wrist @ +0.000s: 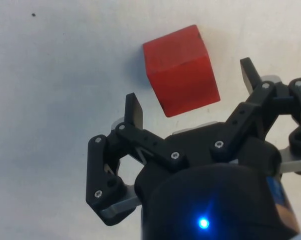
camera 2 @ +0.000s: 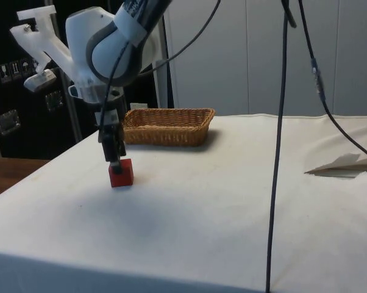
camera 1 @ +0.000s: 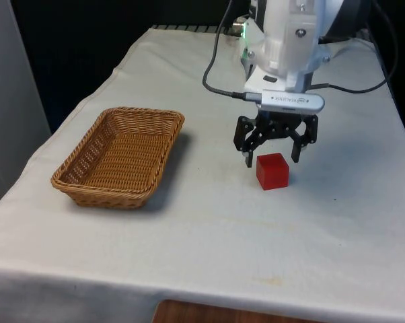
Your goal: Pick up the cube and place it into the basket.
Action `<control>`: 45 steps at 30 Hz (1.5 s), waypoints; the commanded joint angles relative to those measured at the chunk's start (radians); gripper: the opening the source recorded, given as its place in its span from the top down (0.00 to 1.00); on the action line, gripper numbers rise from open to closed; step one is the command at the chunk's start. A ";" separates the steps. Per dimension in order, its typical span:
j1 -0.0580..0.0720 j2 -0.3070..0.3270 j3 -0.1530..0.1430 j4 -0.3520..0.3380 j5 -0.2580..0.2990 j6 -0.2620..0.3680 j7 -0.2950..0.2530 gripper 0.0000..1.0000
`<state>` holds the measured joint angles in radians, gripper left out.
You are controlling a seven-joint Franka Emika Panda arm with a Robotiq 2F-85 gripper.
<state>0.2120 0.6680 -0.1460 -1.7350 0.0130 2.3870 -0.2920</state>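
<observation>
A red cube (camera 1: 272, 171) rests on the white cloth, toward the front view's right of the basket. My gripper (camera 1: 273, 159) hangs just above and slightly behind it, open, with one finger on either side of the cube's width and nothing between them. In the side view the gripper (camera 2: 113, 160) sits right over the cube (camera 2: 121, 174), fingertips near its top face. The wrist view has the cube (wrist: 180, 70) just beyond the spread fingertips (wrist: 134, 109). The woven wicker basket (camera 1: 78, 180) stands empty at the front view's left.
The table's near edge runs along the front of the front view, with the corner of a wooden surface below it. In the side view a black cable (camera 2: 280, 140) hangs down in front, and a fold in the cloth (camera 2: 345, 163) lies at the right.
</observation>
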 commanded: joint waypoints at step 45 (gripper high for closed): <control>-0.002 0.056 0.003 0.004 0.009 0.045 -0.002 0.00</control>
<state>0.2120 0.7200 -0.1450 -1.7310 0.0190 2.4210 -0.2920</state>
